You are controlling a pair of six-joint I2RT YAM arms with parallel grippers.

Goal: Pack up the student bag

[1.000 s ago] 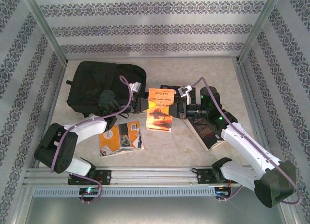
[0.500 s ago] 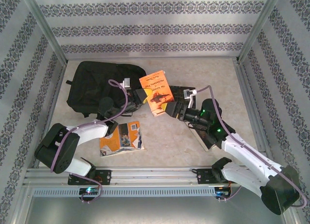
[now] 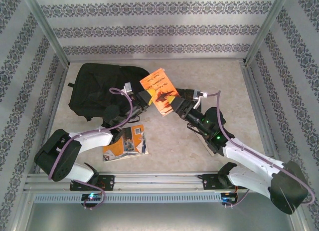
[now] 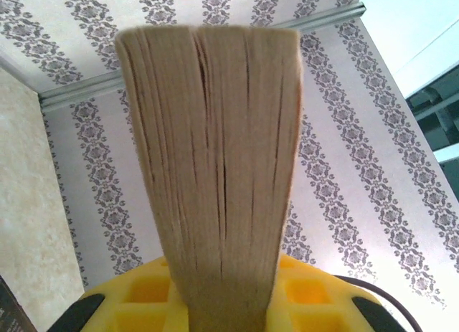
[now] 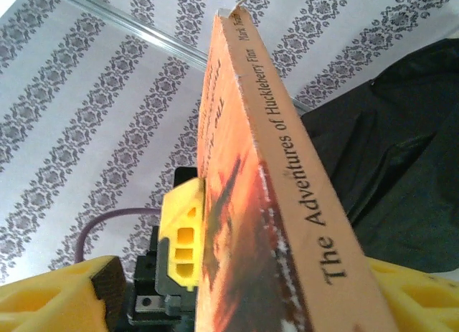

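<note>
Carrying step, by the look of it: thick orange paperback book (image 3: 159, 90) held tilted above the tabletop (image 3: 169, 156) and pinched by the left tool alone. Left tool (image 3: 145, 98) clamped on the fore-edge side, with the page block rising between its yellow pads (image 4: 118, 307). Right tool (image 3: 174, 104) still closing on the spine side, with the title lettering running up between its own yellow pads (image 5: 50, 292).

Large black soft fabric backpack (image 3: 99, 86) lying flat at the far left of the tabletop, just left of and beyond the left tool, with its right edge close under the raised book. Visible from the right wrist too, as dark folds (image 5: 401, 131) to the right of the spine. Hard to tell from above whether the zip mouth is open, or where it lies.

Next, probably: locate the opening, swing the book left over it, then lower it corner first, perhaps freeing one tool to hold the fabric apart. Also to pack, most likely: a flat orange-and-white paperback (image 3: 124, 141) on the near left of the tabletop.
</note>
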